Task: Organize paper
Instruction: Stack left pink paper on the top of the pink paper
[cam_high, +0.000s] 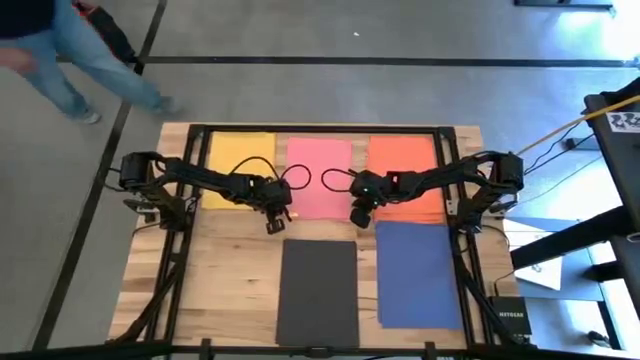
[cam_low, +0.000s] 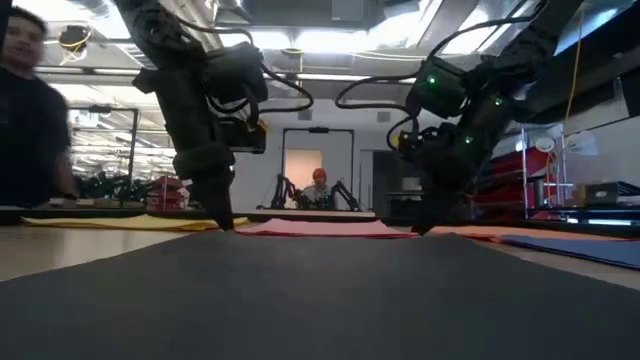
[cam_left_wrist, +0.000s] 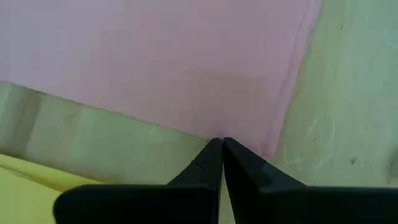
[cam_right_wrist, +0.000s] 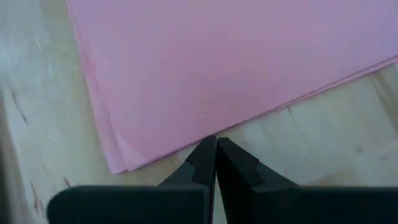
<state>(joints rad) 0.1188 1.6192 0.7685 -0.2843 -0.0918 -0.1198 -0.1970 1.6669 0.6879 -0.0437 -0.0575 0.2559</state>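
Observation:
Five lots of paper lie flat on the wooden table: yellow (cam_high: 240, 170), pink (cam_high: 320, 178) and orange (cam_high: 405, 172) along the far side, black (cam_high: 318, 292) and dark blue (cam_high: 420, 272) nearer. The pink one is a stack of several sheets (cam_right_wrist: 205, 68). My left gripper (cam_high: 276, 220) is shut and stands tip-down at the pink stack's near left corner. My right gripper (cam_high: 358, 218) is shut too, tip-down at its near right corner. In the low view both tips, left (cam_low: 224, 224) and right (cam_low: 420, 228), reach table level. My left gripper sets its shut fingertips (cam_left_wrist: 214, 152) against the pink stack's left edge (cam_left_wrist: 186, 127), close to the near left corner, slanting down from above. The stack lies flat. My right gripper meets the stack's right edge (cam_right_wrist: 249, 127) near the near right corner with its shut fingertips (cam_right_wrist: 208, 152), also slanting down.
A black frame (cam_high: 190, 200) runs around the table's far half and sides. A dark box (cam_high: 510, 318) sits at the near right corner. A person (cam_high: 60, 50) walks on the floor beyond the far left corner. Bare wood (cam_high: 235, 260) lies left of the black paper.

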